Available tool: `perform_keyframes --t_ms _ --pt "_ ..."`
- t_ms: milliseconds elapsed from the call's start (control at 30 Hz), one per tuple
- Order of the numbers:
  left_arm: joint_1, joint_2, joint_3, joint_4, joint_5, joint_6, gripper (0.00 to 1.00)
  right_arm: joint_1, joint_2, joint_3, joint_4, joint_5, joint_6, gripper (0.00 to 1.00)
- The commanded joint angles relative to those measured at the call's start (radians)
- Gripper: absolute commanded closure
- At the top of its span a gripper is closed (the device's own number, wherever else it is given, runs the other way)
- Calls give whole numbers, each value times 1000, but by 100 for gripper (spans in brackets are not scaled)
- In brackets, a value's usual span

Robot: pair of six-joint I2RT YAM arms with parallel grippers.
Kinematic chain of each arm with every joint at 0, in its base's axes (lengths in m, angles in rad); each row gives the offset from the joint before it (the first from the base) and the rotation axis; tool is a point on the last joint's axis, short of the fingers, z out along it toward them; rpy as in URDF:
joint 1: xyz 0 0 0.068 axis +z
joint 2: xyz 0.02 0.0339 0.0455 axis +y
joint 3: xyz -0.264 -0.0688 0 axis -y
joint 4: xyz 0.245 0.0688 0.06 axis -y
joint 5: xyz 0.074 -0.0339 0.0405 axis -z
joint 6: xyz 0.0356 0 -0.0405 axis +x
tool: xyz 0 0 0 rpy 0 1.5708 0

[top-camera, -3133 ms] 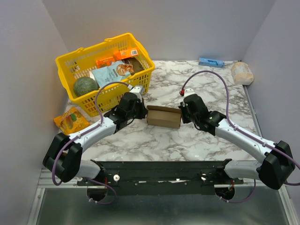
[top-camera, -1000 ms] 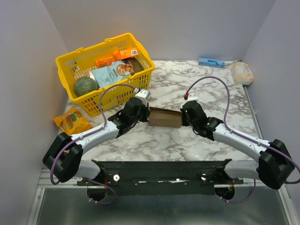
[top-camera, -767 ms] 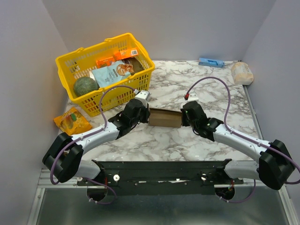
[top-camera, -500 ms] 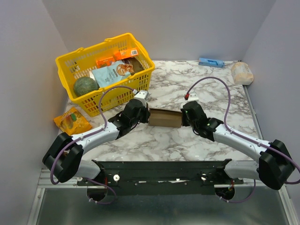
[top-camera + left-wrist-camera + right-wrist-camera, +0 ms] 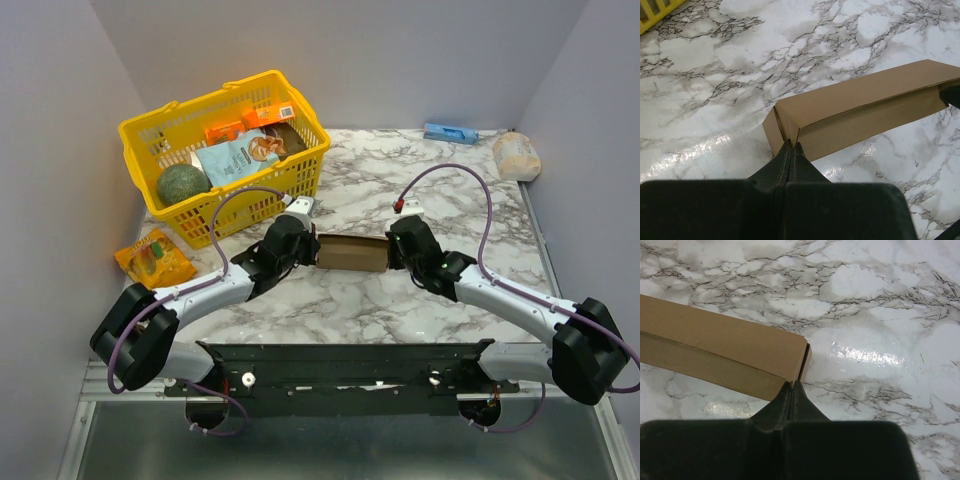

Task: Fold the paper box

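One plain brown cardboard carton (image 5: 351, 253) lies open on the white, grey-veined marble table (image 5: 350, 300). It sits at the middle of the overhead frame, with its long side running left to right. The left gripper (image 5: 314, 248) meets its left end and the right gripper (image 5: 389, 251) its right end, so the carton sits between the two black heads.

In the left wrist view the fingers (image 5: 785, 157) are pressed together with no gap, tips against the carton's (image 5: 855, 112) near end edge. The right wrist view shows the same: joined fingers (image 5: 797, 396) touching the end corner of the carton (image 5: 720, 347). Whether any card is nipped between them cannot be told.

At the upper left, one yellow plastic basket (image 5: 255, 200) stands just behind the left gripper, near the carton but apart from it. It holds:
- one round green thing (image 5: 182, 184)
- one pale blue pouch (image 5: 240, 155)
- two orange packets (image 5: 223, 130)

One more flat orange packet (image 5: 152, 258) lies on the table at the left edge. At the upper right, one small blue box (image 5: 449, 132) and one pale wrapped bundle (image 5: 516, 155) lie well apart from the carton.
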Motion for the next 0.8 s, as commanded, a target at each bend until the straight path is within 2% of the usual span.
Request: perform_keyframes --t_ms 0,67,100,133,200,233,333,467,633,767 --pt "-23 52 -61 -212 5 20 100 19 18 -36 -91 -43 18 99" --pt "-23 49 -58 -208 8 20 100 19 7 -22 -102 -54 15 98" --pt "-23 49 -52 -208 6 23 100 19 -13 -14 -123 -62 15 90" --pt "-22 49 -48 -218 2 23 100 18 -25 -6 -135 -80 13 71" --pt "-25 49 -34 -227 -8 30 100 21 -72 12 -167 -97 13 56" --pt "-23 51 -28 -238 -12 33 100 21 -92 17 -178 -108 12 44" --pt "-23 51 -15 -253 -26 43 100 21 -166 40 -217 -115 15 31" --pt "-25 46 -9 -259 -25 46 100 22 -235 72 -227 -120 64 24" --pt "-25 37 -9 -253 -12 49 100 16 -223 133 -224 -71 142 10" --pt "-23 31 -2 -258 -9 61 100 -30 -160 161 -221 -45 156 8"
